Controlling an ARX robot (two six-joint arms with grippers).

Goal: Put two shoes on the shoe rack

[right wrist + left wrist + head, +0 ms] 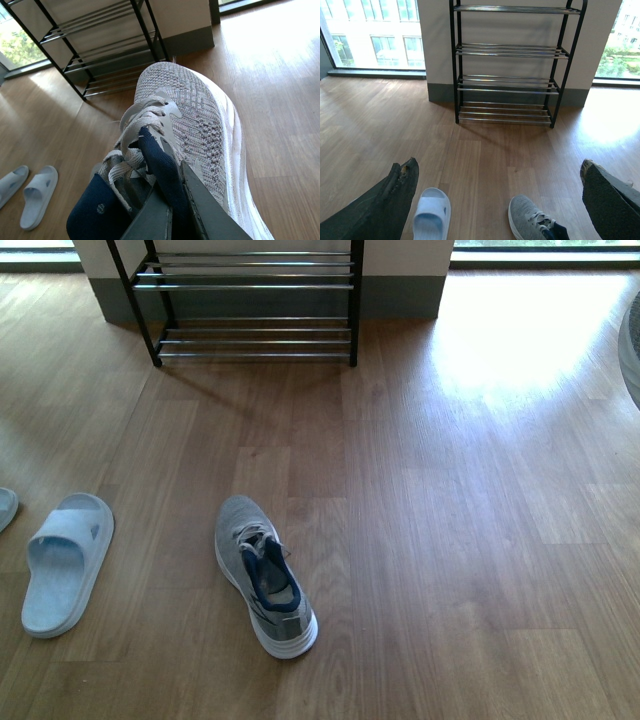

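One grey knit sneaker [262, 575] lies on the wood floor, toe toward the shoe rack [250, 300], which stands against the far wall. My right gripper [172, 177] is shut on the navy tongue of the second grey sneaker [200, 125] and holds it above the floor, toe toward the rack [100, 45]. A grey sliver at the front view's right edge [630, 345] may be that sneaker. My left gripper [498, 165] hangs open above the floor, holding nothing. Beyond it lie the floor sneaker [530, 220] and the rack [510, 85].
A pale blue slide [65, 565] lies left of the floor sneaker, and the tip of its mate [5, 505] shows at the left edge. Both slides [37, 197] also appear in the right wrist view. Bright windows flank the wall behind the rack.
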